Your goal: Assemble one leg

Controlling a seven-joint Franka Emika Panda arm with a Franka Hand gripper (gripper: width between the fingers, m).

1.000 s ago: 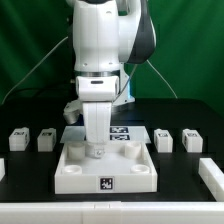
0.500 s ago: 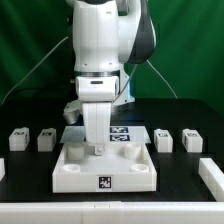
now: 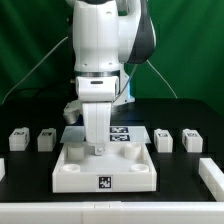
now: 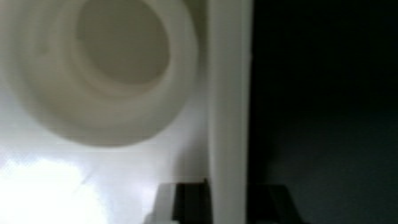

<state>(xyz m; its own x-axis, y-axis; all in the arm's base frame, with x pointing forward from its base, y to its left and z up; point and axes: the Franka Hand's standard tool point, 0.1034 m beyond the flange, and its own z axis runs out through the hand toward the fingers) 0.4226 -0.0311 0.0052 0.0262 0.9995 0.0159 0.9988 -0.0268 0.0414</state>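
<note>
The white tray-like panel (image 3: 75, 180) lies in the middle of the black table. My gripper (image 3: 97, 150) reaches down at its far wall. In the wrist view the panel's thin upright wall (image 4: 228, 100) runs between my two dark fingers (image 4: 183, 205), which sit tight against it on both sides; my gripper (image 4: 222, 197) is shut on that wall. A round hole (image 4: 116, 70) of the panel shows very close beside it. Small white square legs stand apart from the panel: two at the exterior view's left (image 3: 45, 139), (image 3: 16, 138) and two at its right (image 3: 163, 139), (image 3: 190, 138).
The marker board (image 3: 122, 132) lies just behind the panel, partly hidden by the arm. Another white part (image 3: 212, 172) sits at the exterior view's right edge, and one more at the left edge (image 3: 2, 168). Cables hang behind the arm.
</note>
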